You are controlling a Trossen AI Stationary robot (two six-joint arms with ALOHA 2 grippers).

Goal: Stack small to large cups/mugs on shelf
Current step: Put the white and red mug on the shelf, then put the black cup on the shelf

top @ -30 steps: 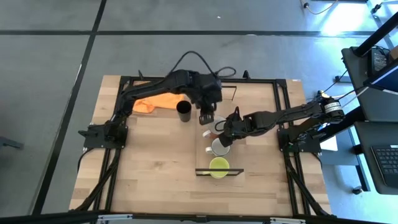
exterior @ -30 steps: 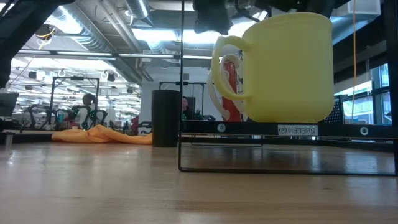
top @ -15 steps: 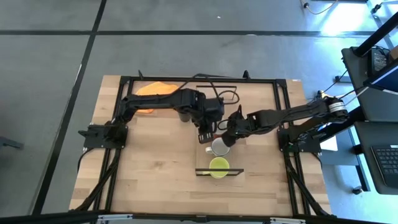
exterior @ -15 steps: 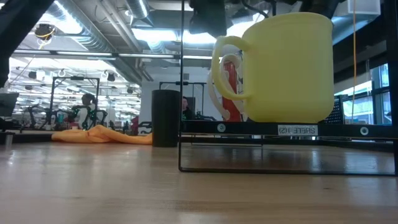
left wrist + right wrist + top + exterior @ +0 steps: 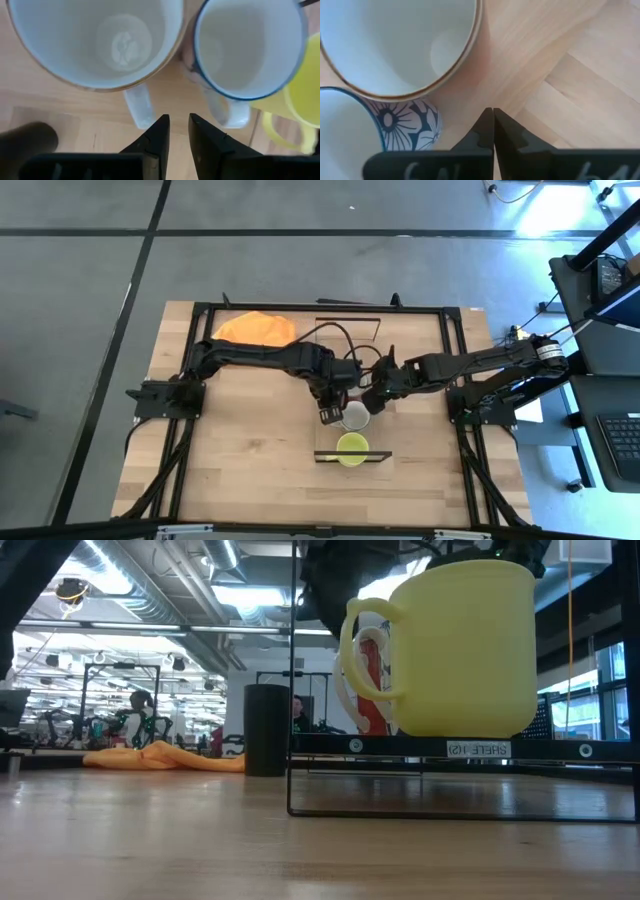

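The shelf holds the yellow-green mug at its near end. Behind it stand a white mug with a blue rim and the white mug with a reddish-brown outside. My left gripper hangs above the shelf, pointing down between these two mugs' handles. Its fingers are a narrow gap apart and empty. My right gripper is shut, low beside the reddish-brown mug's wall; I see no touch. The black cup stands on the table left of the shelf and is hidden under my left arm in the high view.
An orange cloth lies at the table's far left. Both arms cross over the shelf's far half. The shelf's dark frame stands up from the table. Bare wood lies left and near of the shelf.
My left gripper has swung from beside the black cup toward the near edge, to the shelf beside the white mugs. The arm now covers the black cup and has uncovered the orange cloth. My right gripper has drawn back a little toward the table's right edge.
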